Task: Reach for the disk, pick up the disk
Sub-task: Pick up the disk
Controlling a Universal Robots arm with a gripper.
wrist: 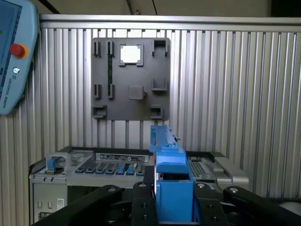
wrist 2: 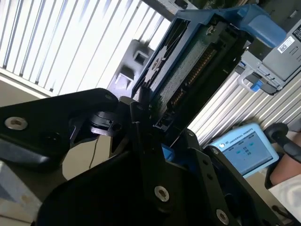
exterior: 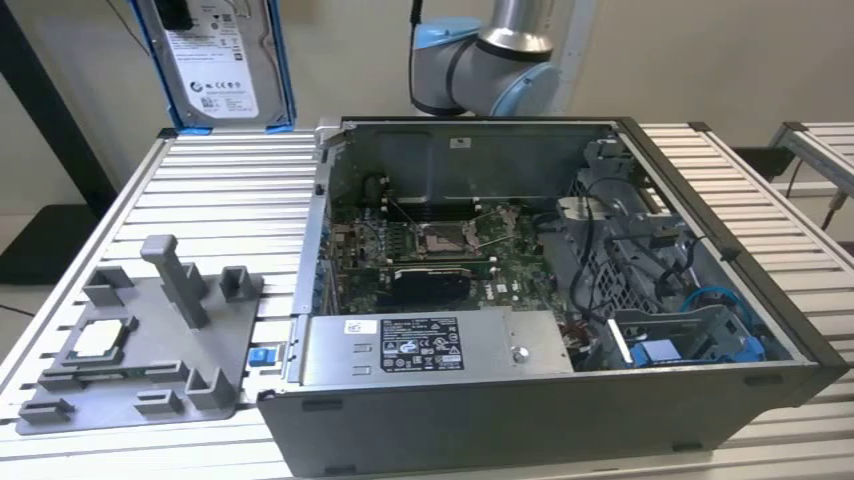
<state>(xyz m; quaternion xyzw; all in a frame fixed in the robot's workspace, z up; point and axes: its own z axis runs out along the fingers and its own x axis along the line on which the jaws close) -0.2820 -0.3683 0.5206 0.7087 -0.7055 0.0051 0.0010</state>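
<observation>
**Upright disk (exterior: 214,60) clamped, open air around**

The disk is held at the exterior view's left, over the worktop (exterior: 227,190) edge, well apart from the open computer case (exterior: 534,300). In the first wrist view, fingers (wrist: 141,202) are clenched on its blue edge.

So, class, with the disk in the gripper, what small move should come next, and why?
Probably hold it steady: the gripper is shut on the disk, which hangs upright above the table, clear of the computer case.
</observation>
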